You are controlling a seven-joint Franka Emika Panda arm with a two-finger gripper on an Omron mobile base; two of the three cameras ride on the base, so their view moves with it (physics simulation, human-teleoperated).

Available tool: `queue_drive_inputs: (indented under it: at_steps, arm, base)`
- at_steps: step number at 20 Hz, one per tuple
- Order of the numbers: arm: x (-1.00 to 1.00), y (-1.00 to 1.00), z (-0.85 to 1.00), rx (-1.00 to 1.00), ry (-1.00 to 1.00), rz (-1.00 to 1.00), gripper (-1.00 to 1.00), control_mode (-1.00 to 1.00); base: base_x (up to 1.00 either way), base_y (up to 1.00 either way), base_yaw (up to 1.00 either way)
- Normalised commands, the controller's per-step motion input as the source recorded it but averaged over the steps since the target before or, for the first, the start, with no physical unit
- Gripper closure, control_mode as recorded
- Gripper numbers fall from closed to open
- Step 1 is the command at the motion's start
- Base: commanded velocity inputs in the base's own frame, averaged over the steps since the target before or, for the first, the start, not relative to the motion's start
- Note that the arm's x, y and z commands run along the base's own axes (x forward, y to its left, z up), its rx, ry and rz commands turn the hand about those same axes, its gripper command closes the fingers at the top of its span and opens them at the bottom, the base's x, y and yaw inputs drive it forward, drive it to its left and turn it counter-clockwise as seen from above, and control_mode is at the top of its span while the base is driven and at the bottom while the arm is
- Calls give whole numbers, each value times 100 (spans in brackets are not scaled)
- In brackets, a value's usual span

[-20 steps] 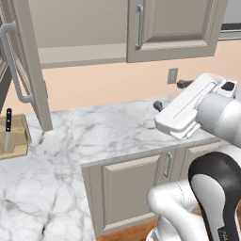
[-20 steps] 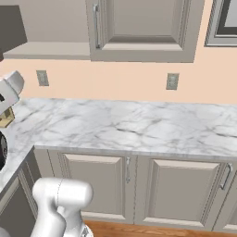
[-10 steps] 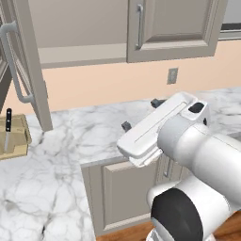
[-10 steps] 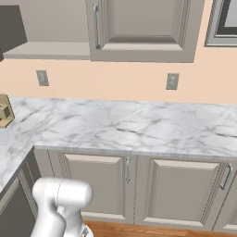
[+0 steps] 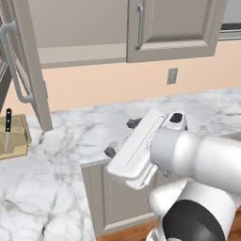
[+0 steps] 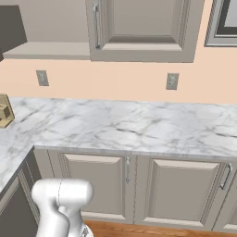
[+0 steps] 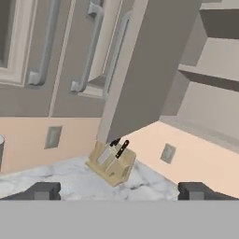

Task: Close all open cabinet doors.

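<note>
Nearest in the left base view: white arm across the lower right, pincer [image 5: 121, 137] spread wide and holding nothing — one dark fingertip [image 5: 133, 123] and another lower left of it, both hanging over the marble worktop [image 5: 61, 160]. Same spread seen from the hand view, dark tips at the lower left and lower right with bare marble between them.

Beyond the pincer, on the worktop's left part: wooden knife block [image 5: 13, 137] with a black-handled knife upright in it; seen tilted in the hand view [image 7: 111, 162], standing near the foot of the open door. Under-counter doors [image 6: 95, 186] below the worktop edge, shut, with small handles.

Farther back, peach wall with outlets [image 5: 172, 76] above the marble.

Highest and farthest — the cabinet doors. Open cabinet door [image 5: 31, 61] at the upper left of the left base view, swung out from the wall unit, edge toward the camera, long silver bar handle [image 5: 15, 66] on its face; bare shelves [image 7: 210, 70] exposed beside it in the hand view. Next wall door to the right [image 5: 174, 23] shut flat, handle vertical. In the right base view, shut wall door [image 6: 143, 28] above the worktop, open shelf to its left.
</note>
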Motion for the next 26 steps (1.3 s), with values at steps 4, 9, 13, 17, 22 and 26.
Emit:
queue_drive_inputs:
  at_steps: [4,9,13,17,22,26]
  arm:
    - [0,57,-15,2,4,21,-100,-100]
    - [3,92,0,0,-23,0,-100,-100]
    - [24,28,1,0,-17,-11,-100,-100]
    - [50,0,28,-3,-9,-11,-100,-100]
    - [35,27,42,-2,-8,-4,-100,-100]
    - [18,66,39,0,-9,0,-100,-100]
  base:
    - [0,0,0]
    - [0,0,0]
    - [0,0,0]
    - [0,0,0]
    - [0,0,0]
    - [0,0,0]
